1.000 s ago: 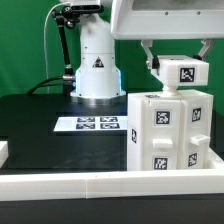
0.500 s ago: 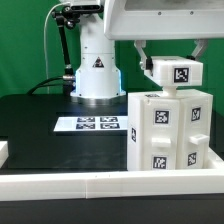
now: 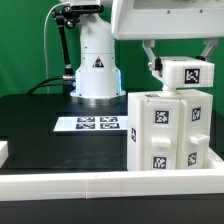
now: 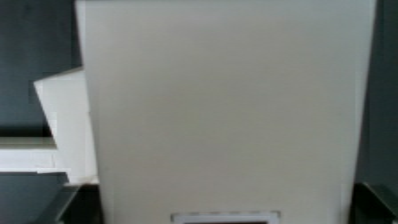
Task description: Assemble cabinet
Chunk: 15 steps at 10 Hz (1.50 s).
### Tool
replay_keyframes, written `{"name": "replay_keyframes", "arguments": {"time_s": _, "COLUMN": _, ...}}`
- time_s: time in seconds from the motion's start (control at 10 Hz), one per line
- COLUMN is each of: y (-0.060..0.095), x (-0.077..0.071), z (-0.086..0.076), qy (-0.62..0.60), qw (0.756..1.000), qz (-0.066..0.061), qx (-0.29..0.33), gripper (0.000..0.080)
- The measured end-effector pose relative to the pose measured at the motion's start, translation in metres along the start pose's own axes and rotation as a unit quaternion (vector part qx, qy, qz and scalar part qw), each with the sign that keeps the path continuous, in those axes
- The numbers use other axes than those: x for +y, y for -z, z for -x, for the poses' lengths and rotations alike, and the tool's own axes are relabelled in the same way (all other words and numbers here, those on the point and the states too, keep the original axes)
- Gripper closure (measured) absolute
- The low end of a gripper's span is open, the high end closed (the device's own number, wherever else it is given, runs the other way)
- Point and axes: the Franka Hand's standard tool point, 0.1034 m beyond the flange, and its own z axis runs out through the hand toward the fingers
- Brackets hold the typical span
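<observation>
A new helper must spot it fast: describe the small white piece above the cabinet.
Start at the big white cabinet on the exterior view's right of the black table. Directly above its top, the hand grips a small white block. Unlike the tagged panels below, it alone is held in the hand and shows just one square tag on its front.

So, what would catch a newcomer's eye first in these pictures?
First the cabinet, a tall white box with black-and-white marker tags, standing at the exterior view's right. Just above it, the tool grips a smaller white tagged panel; whether the two touch cannot be told. The marker board lies flat on the dark table, further to that view's left.
</observation>
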Motion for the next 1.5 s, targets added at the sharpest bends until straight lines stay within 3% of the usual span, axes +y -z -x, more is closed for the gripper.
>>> {"name": "replay_keyframes", "arguments": {"time_s": 0.4, "y": 0.004, "x": 0.005, "z": 0.002, "qy": 0.002, "qw": 1.0, "qz": -0.001, "qx": 0.001, "gripper": 0.0236}}
{"name": "replay_keyframes", "arguments": {"time_s": 0.7, "y": 0.009, "x": 0.004, "z": 0.014, "qy": 0.003, "qw": 1.0, "qz": -0.003, "qx": -0.001, "gripper": 0.0236}}
{"name": "replay_keyframes", "arguments": {"time_s": 0.8, "y": 0.004, "x": 0.002, "z": 0.021, "qy": 0.003, "qw": 1.0, "qz": -0.003, "qx": -0.003, "gripper": 0.0236}}
{"name": "replay_keyframes", "arguments": {"time_s": 1.5, "y": 0.0, "x": 0.004, "z": 0.018, "qy": 0.004, "qw": 1.0, "qz": -0.003, "qx": 0.013, "gripper": 0.0236}}
